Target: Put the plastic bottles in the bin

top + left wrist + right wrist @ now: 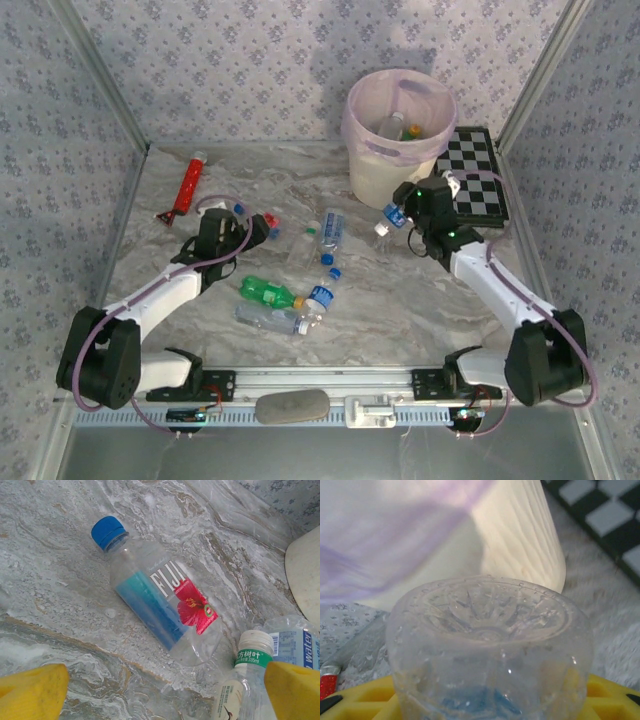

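One bottle (490,645) inside right gripper (405,214)

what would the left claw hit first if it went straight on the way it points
Most likely the Fiji bottle with the blue cap, lying on the table dead ahead of the open left claw. The white-capped bottle sits off to one side. Depth is hard to judge.

The clear bottle (490,645) is cut off below; the bin (520,540) is blurred.

Marbled table (400,300); bin (385,180), checkerboard (485,165), red tube (188,186), roughly seven bottles (262,290).
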